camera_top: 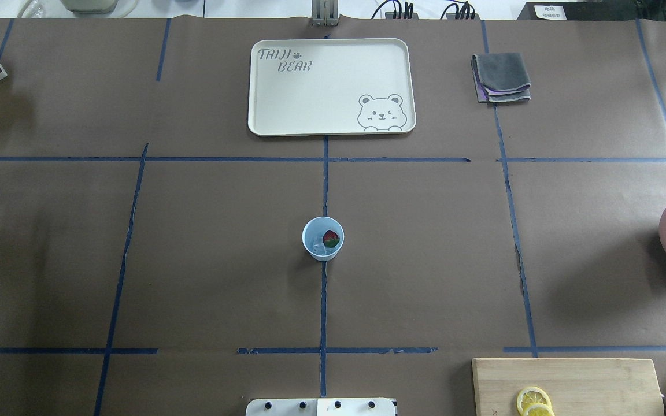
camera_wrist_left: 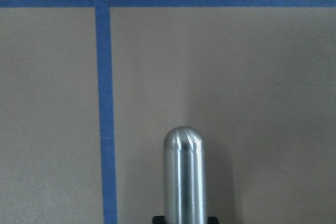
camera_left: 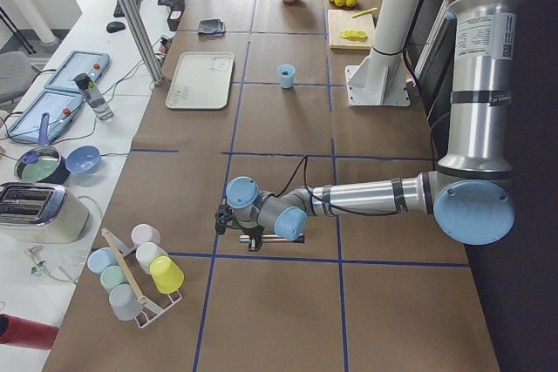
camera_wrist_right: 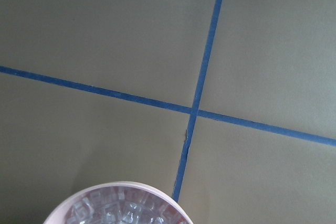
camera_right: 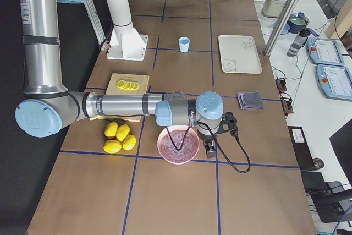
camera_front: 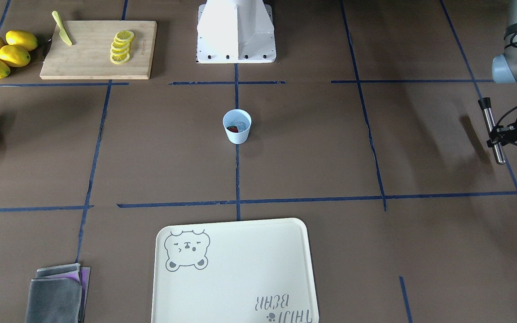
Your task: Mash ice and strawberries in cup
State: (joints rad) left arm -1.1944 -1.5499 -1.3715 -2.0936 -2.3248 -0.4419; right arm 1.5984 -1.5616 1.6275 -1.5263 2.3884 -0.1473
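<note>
Your left gripper (camera_front: 496,140) pinches the muddler (camera_front: 489,120), well apart from the cup (camera_top: 322,238) at mid-table, which holds the strawberry (camera_top: 330,238) and ice (camera_top: 319,248). Carry it over upright, centre it, and press gently so the light cup doesn't tip. I cannot tell the right gripper's (camera_right: 211,148) fingers.

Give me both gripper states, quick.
Left gripper: closed on the steel muddler.
Right gripper: cannot tell; it shows only from the side, by the pink bowl.
</note>
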